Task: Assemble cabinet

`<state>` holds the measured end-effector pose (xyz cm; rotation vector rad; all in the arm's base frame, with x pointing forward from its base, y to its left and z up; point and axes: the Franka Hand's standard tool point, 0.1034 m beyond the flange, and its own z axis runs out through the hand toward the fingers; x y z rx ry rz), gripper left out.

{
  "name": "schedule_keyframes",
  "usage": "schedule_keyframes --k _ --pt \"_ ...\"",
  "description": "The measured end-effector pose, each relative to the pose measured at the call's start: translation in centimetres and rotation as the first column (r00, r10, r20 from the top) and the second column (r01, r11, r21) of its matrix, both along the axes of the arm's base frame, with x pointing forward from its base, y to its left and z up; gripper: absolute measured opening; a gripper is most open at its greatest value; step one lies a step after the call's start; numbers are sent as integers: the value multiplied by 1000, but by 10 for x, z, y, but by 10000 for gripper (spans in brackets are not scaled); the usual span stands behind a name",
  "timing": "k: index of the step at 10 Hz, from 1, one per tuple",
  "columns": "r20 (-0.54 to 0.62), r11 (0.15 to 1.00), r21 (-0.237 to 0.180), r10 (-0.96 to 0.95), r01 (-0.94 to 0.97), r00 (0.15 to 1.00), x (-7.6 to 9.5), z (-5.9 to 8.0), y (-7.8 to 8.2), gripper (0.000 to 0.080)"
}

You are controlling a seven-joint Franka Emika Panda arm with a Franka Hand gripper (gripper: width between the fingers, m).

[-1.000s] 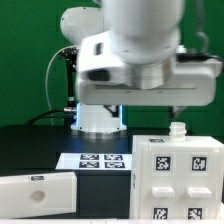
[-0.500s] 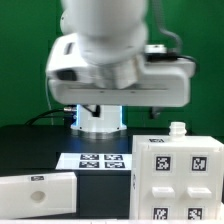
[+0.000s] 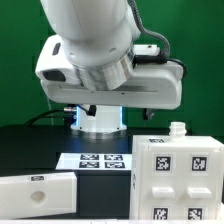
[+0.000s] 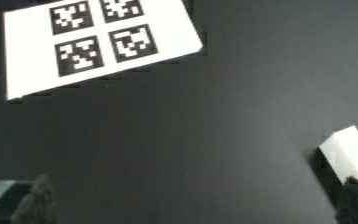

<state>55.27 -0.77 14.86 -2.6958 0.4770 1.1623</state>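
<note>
While the glossy white robot arm (image 3: 100, 55) hangs above the middle of the matte black worktop (image 3: 30, 145), the open room lies beneath it. Bare black surface runs from the far edge forward and out toward the worktop's far corner on the exterior view's left. The thin flat white marker board (image 3: 98, 160) lies mid-worktop, just in front of the arm's base.

The matte white plastic cabinet box (image 3: 180, 180) stands upright at the near edge, filling the corner on the exterior view's right. Its facing side bears black-and-white square tags, and a small white peg (image 3: 178, 128) stands on its top. A long white slab panel (image 3: 35, 192) with one small round hole stands on its long side along the near edge toward the other corner, apart from the box.

In the wrist view, black surface spreads between the marker board and a white part (image 4: 348, 155) that cannot be identified. Of the two-finger gripper (image 4: 179, 200), both blurred fingers show at the bottom corners, spread wide apart.
</note>
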Motion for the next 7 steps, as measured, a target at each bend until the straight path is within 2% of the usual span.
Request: schedule_keyframes --k 2,3,4,7 --pt "24 993 -22 -118 119 993 5 -2 -40 797" --pt "75 989 -33 -138 141 988 11 -5 -54 797" --pt "80 991 -20 -128 130 989 10 -6 -56 797" --pt "77 992 -20 -126 128 989 10 -7 -55 797"
